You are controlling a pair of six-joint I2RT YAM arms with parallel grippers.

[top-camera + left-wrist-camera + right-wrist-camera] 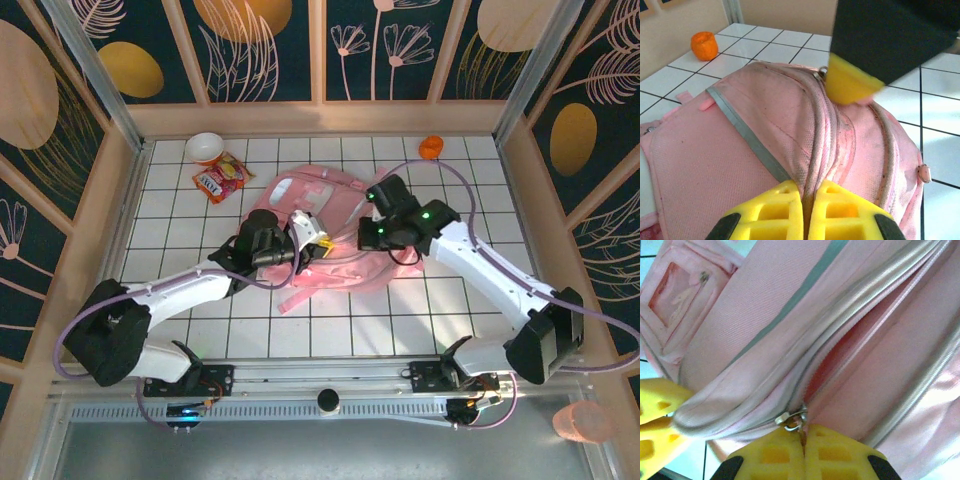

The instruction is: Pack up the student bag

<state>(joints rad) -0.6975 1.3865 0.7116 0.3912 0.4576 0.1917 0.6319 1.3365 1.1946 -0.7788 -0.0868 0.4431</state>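
The pink student bag (300, 192) lies flat in the middle of the tiled table, with both arms reaching over it. My left gripper (312, 238) is shut, pinching a ridge of the bag's fabric along the zip seam (812, 150) between its yellow fingers (785, 205). My right gripper (372, 216) is shut on the metal zipper pull (792, 417) at the end of a partly open zip. A dark pink gap (837, 360) runs up from the pull. The two grippers sit close together on the bag, the right one's yellow finger (847, 82) just beyond the seam.
A white bowl (205, 147) and a red snack packet (221, 180) lie at the back left. A small orange object (430, 147) sits at the back right, beyond the bag. Wooden frame walls (320, 118) close in the table on three sides.
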